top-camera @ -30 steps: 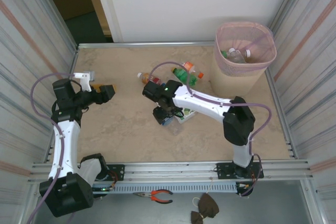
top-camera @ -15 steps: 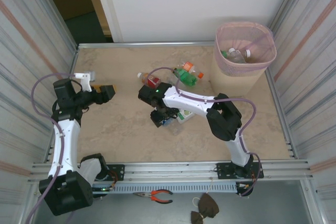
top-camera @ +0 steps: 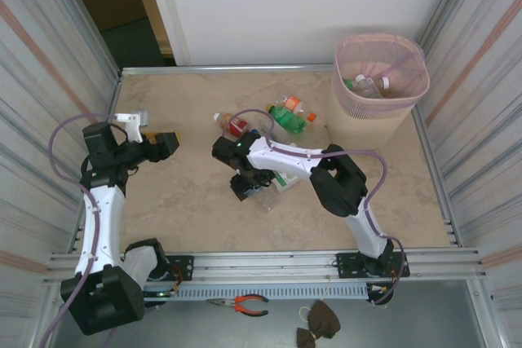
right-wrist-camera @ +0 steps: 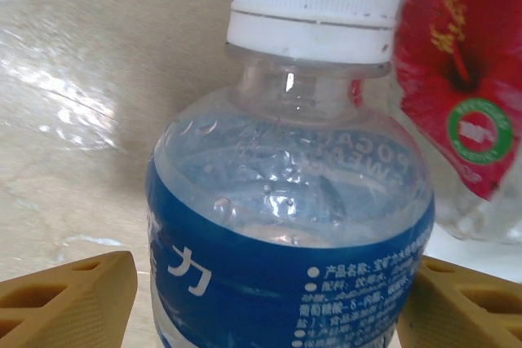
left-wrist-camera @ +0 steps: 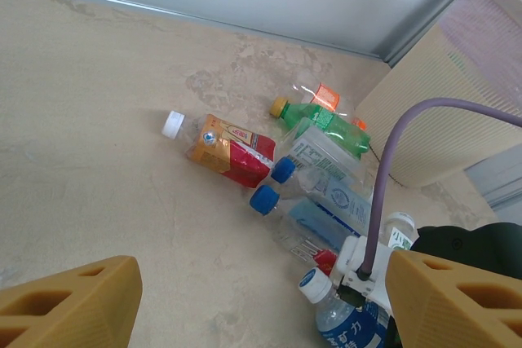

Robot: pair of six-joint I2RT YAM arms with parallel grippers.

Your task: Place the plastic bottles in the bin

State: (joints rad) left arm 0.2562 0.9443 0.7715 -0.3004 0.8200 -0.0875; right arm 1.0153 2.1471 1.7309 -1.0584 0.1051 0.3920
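**Currently: right gripper point(right-wrist-camera: 265, 270) straddling the clear plastic bottle with white cap and blue label point(right-wrist-camera: 285, 201)**

Right gripper's orange fingers point(right-wrist-camera: 69, 299) are standing spread on either side of that bottle's body, not clamped. A sliver of gap is showing at one finger. At the other I cannot tell whether the pad is touching. The bottle is sitting on the beige marbled tabletop point(top-camera: 188, 193), mid-table, right beside a clear bottle with a red hibiscus label point(right-wrist-camera: 457, 95).

Top view: the right arm is reaching across leftwards, with its wrist over the near end of the bottle cluster.

Other loose bottles are lying close together just beyond it:
- red-and-yellow-labelled bottle with white cap point(left-wrist-camera: 232, 152)
- green bottle with yellow cap point(left-wrist-camera: 326, 124)
- clear bottle with orange cap point(left-wrist-camera: 325, 95)
- two clear bottles with blue caps point(left-wrist-camera: 318, 226)

The green and orange-capped ones are lying close beside the tall pale pink plastic bin with mesh upper band point(top-camera: 382, 116), which is standing upright in the far right corner. A few clear bottles point(top-camera: 367, 85) are lying inside it.

Left gripper point(top-camera: 170, 143) is hanging released and empty over the left side of the table. It is well apart from the cluster, with its fingers pointing toward it.
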